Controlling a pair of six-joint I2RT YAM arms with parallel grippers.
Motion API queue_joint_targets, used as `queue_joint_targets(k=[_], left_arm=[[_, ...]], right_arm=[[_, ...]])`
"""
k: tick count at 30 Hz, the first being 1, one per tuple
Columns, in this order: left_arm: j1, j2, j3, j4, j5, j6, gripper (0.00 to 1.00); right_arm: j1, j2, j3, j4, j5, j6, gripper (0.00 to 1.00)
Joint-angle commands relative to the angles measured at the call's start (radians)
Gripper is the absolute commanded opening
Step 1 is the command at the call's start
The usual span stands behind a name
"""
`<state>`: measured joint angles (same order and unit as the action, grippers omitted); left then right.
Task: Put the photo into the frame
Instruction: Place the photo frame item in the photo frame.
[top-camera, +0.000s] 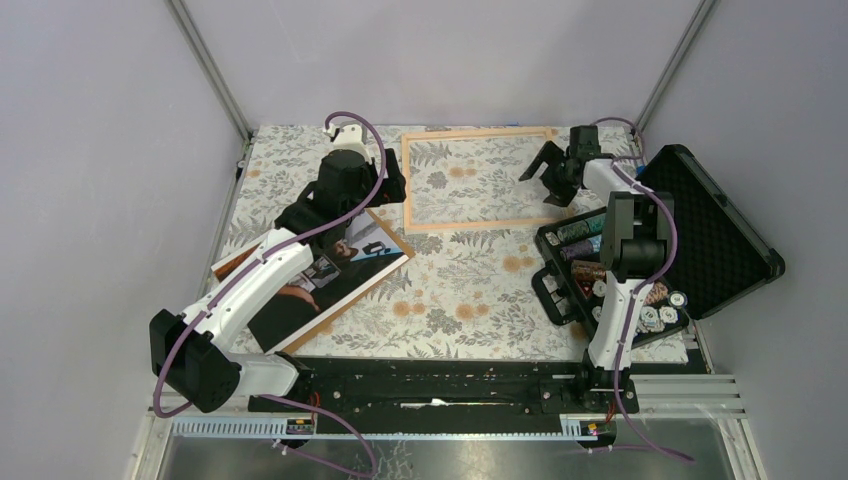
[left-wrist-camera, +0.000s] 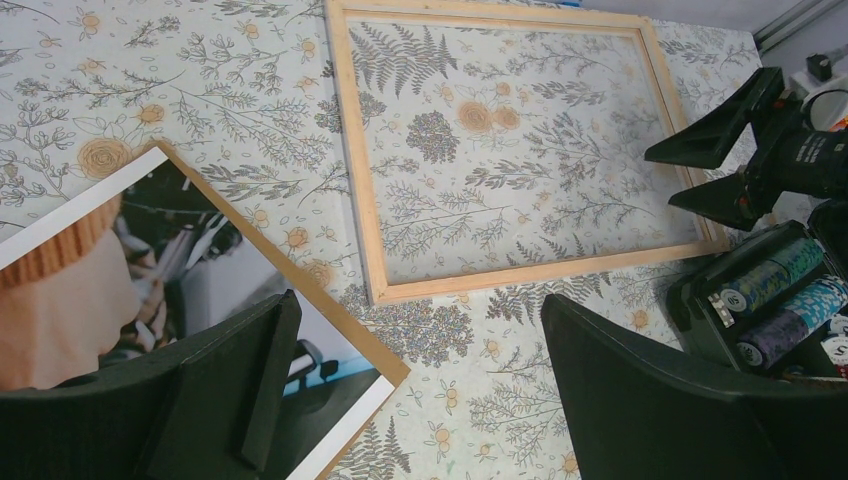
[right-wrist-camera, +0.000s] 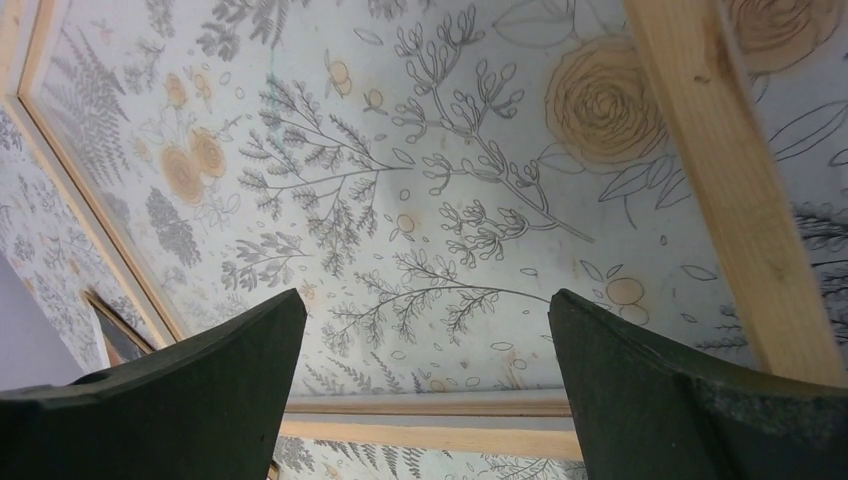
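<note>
Free cloth (top-camera: 470, 270) separates the frame (left-wrist-camera: 550, 270) from the photo (top-camera: 372, 256). The left gripper (left-wrist-camera: 418, 320), jaws apart, hangs by the photo's far edge. The right gripper (right-wrist-camera: 425, 310), also apart, hangs at the frame's right rail.

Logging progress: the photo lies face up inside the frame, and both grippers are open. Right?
Not quite. The photo lies face up outside the frame, off to its left, as the left wrist view shows. The left gripper and right gripper are indeed both open.
</note>
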<state>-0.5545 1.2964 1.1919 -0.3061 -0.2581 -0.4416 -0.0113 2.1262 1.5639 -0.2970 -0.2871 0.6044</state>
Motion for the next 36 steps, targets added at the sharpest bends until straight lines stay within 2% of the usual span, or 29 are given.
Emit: queue_joint_targets(k=[1, 5, 10, 13, 18, 22, 25, 30, 32, 36], left_arm=[[-0.004, -0.007, 0.036, 0.041, -0.001, 0.010, 0.99], [-0.004, 0.002, 0.042, 0.036, -0.003, 0.013, 0.99], [-0.004, 0.013, 0.045, 0.033, 0.001, 0.011, 0.99], [-0.004, 0.019, 0.046, 0.032, 0.004, 0.013, 0.99], [-0.003, 0.028, 0.052, 0.026, 0.001, 0.012, 0.99], [-0.005, 0.035, 0.057, 0.022, 0.005, 0.011, 0.99], [-0.005, 0.038, 0.058, 0.022, 0.007, 0.010, 0.99], [-0.003, 0.036, 0.055, 0.023, 0.005, 0.012, 0.99], [0.000, 0.033, 0.052, 0.027, 0.006, 0.012, 0.99], [0.022, 0.030, 0.038, 0.043, 0.014, 0.009, 0.99]], right_arm=[[-0.028, -0.030, 0.104, -0.095, 0.127, -0.078, 1.00], [-0.078, -0.026, 0.124, -0.156, 0.195, -0.124, 1.00], [-0.109, 0.008, 0.127, -0.173, 0.198, -0.135, 0.96], [-0.116, 0.034, 0.142, -0.174, 0.201, -0.149, 0.90], [-0.116, 0.076, 0.172, -0.174, 0.155, -0.181, 0.71], [-0.115, 0.082, 0.186, -0.171, 0.167, -0.207, 0.65], [-0.115, 0.068, 0.210, -0.181, 0.198, -0.228, 0.70], [-0.115, 0.056, 0.325, -0.292, 0.242, -0.248, 0.95], [-0.111, 0.043, 0.342, -0.323, 0.226, -0.249, 0.99], [-0.073, -0.040, 0.278, -0.310, 0.203, -0.258, 1.00]])
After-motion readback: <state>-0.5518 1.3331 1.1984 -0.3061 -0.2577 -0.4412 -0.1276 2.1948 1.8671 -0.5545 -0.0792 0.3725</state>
